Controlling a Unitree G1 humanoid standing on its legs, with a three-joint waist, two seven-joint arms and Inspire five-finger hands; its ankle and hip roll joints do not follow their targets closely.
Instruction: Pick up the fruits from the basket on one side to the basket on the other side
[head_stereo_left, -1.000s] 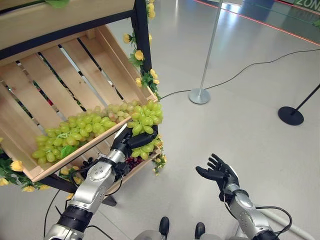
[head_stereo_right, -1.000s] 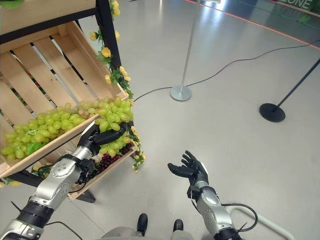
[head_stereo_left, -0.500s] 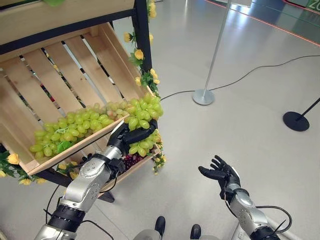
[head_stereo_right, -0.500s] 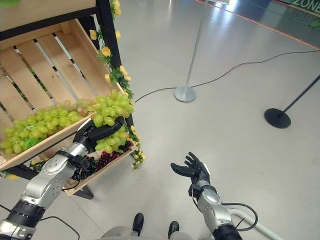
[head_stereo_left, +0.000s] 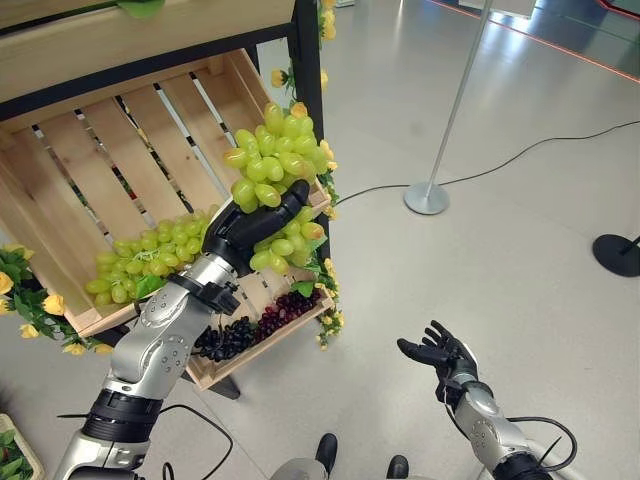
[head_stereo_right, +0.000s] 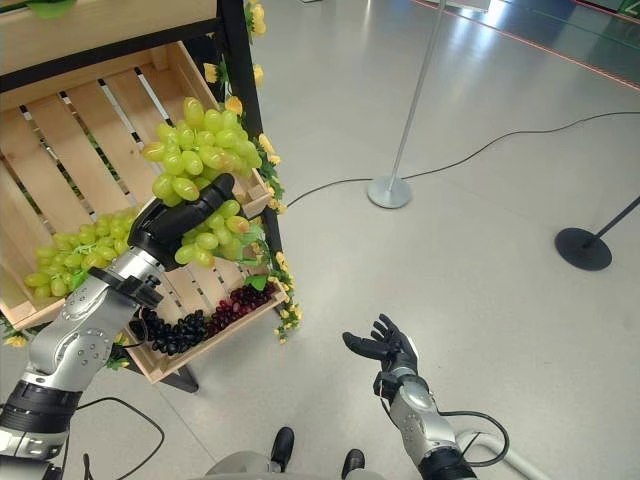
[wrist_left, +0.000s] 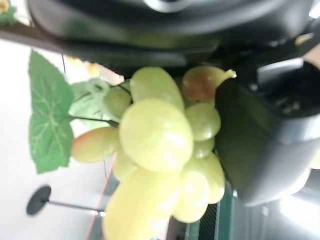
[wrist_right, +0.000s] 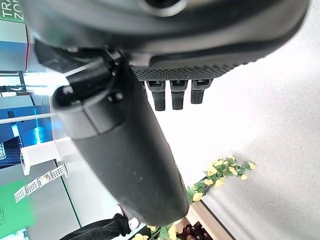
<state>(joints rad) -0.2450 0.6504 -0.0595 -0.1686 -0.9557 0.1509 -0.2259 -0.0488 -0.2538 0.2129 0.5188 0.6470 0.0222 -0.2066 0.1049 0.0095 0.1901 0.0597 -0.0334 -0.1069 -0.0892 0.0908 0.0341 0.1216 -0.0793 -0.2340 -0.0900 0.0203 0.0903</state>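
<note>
Grapes lifted, carry comes next.
My left hand (head_stereo_left: 245, 228) is curled round a green grape bunch (head_stereo_left: 275, 165), raised above the upper crate (head_stereo_left: 110, 160); right hand (head_stereo_left: 440, 355) idles with fingers spread. I'd judge the destination basket needs finding.

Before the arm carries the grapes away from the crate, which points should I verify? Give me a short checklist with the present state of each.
1. Left hand closed round the green grape bunch: ok.
2. Bunch lifted clear of the wooden crate: ok.
3. Bunch free of the grapes left in the crate: ok.
4. Right hand open and free: ok.
5. Destination basket in sight: cannot tell.
</note>
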